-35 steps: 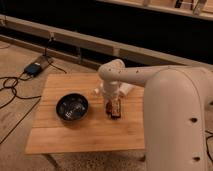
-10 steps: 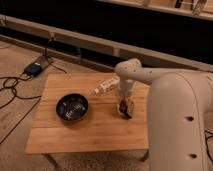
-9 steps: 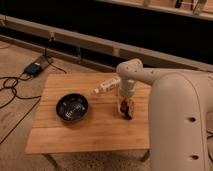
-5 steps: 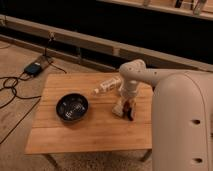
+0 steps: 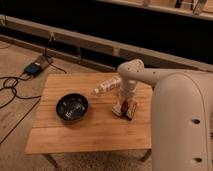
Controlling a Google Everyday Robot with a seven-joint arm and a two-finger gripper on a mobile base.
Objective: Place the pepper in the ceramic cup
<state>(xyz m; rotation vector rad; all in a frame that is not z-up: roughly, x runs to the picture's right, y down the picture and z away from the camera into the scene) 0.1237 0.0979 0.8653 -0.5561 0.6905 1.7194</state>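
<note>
My gripper (image 5: 122, 104) hangs from the white arm down to the tabletop, right of centre. At its tip I see a small white shape, one of the gripper's own fingers. The other finger, edged in black, is directly to its right. The pepper is hidden; I cannot make it out at the gripper or on the table.
A dark round bowl (image 5: 72, 107) sits left of centre on the wooden table (image 5: 85, 135). A slim white bottle (image 5: 107, 86) lies on its side behind the gripper. The robot's large white body (image 5: 182, 125) fills the right side. Cables and a box lie on the floor at left.
The arm's upper part has drifted slightly right. The gripper's tip stays low but has moved to the right. Bowl and bottle have not moved.
</note>
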